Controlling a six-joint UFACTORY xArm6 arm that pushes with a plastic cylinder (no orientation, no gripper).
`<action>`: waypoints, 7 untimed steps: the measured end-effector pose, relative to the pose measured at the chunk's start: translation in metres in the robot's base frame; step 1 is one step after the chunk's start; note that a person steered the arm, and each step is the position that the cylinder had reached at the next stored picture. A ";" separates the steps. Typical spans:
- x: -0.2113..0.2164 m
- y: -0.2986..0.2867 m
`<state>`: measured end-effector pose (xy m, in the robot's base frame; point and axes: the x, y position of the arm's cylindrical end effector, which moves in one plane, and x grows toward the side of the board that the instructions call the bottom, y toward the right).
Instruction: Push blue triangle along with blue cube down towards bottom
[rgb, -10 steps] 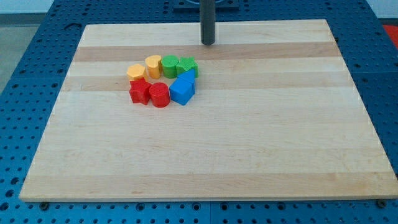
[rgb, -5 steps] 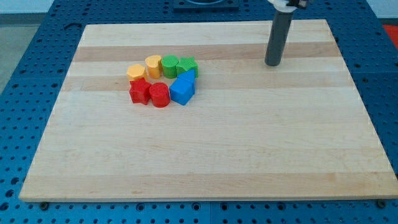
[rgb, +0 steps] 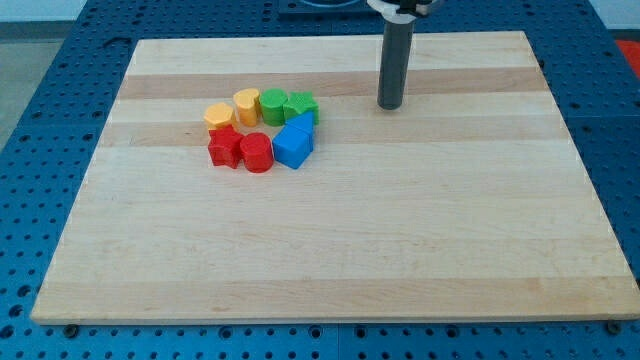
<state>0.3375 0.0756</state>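
Note:
The blue cube (rgb: 290, 148) sits at the lower right of a tight cluster of blocks on the wooden board (rgb: 330, 260). The blue triangle (rgb: 303, 125) lies just above and to the right of it, touching it. My tip (rgb: 389, 105) rests on the board to the upper right of both blue blocks, well apart from them, a little above the level of the blue triangle.
The cluster also holds a green star-shaped block (rgb: 301, 105), a green cylinder (rgb: 273, 103), a yellow block (rgb: 246, 103), an orange hexagon (rgb: 218, 115), a red star (rgb: 225, 146) and a red cylinder (rgb: 256, 152). Blue perforated table surrounds the board.
My tip swung from the top centre out to the right, then came back left; it now stands right of and below its first spot. No block has moved.

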 end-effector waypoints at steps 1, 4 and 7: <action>0.000 -0.001; 0.009 -0.063; 0.035 -0.116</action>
<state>0.3726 -0.0403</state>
